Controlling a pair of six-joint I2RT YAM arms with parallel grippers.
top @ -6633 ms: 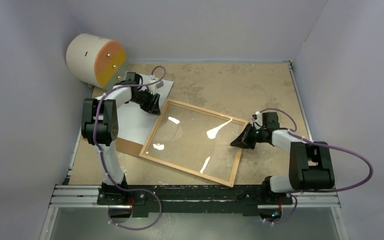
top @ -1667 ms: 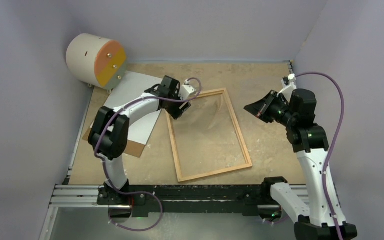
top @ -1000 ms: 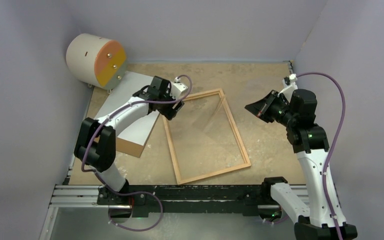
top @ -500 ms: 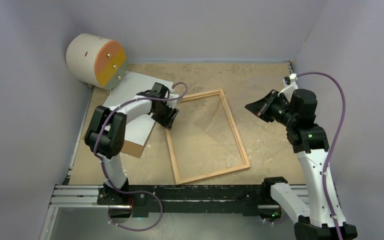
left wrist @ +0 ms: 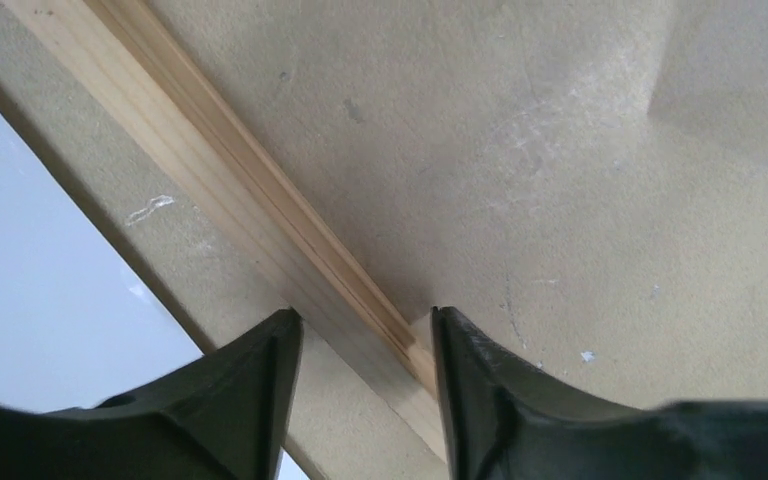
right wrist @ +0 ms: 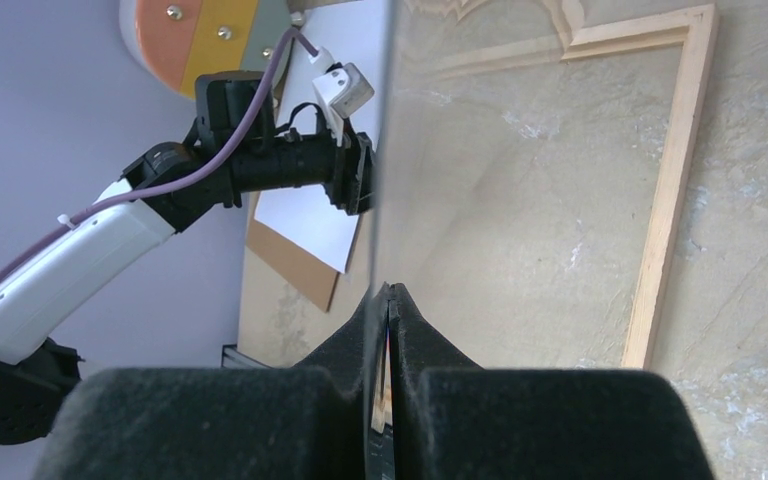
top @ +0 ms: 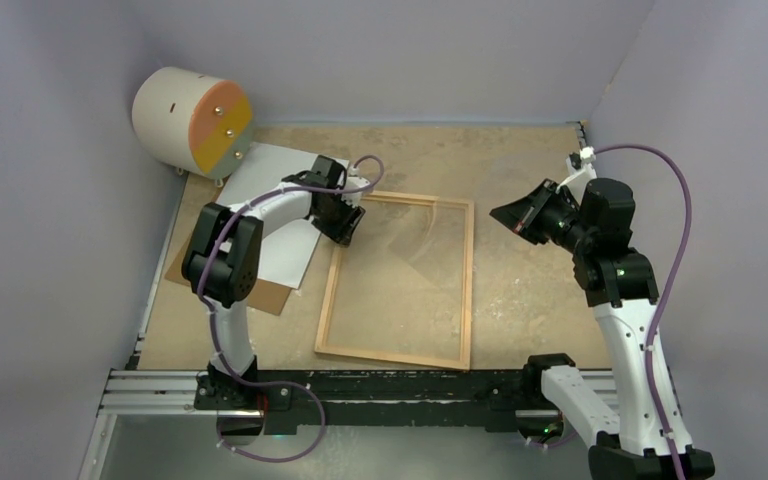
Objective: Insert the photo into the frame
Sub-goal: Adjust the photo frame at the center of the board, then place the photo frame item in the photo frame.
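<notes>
Left pincer: low at the far left corner of the frame, its jaws part-way open, one finger outside the left rail and the other inside it. They do not pinch the wood.
Right pincer: raised above the tabletop on the right, its jaws closed tight on the edge of a clear pane, which its wrist camera sees edge-on.
Frame: flat on the tabletop between the two arms, its long sides running roughly near to far, bare tabletop showing inside it.
Photo: just left of the frame, white side up, lying on the brown backing board. It is outside the frame.
Drum: a white cylinder with an orange and yellow face, in the far left corner beyond the photo.
</notes>
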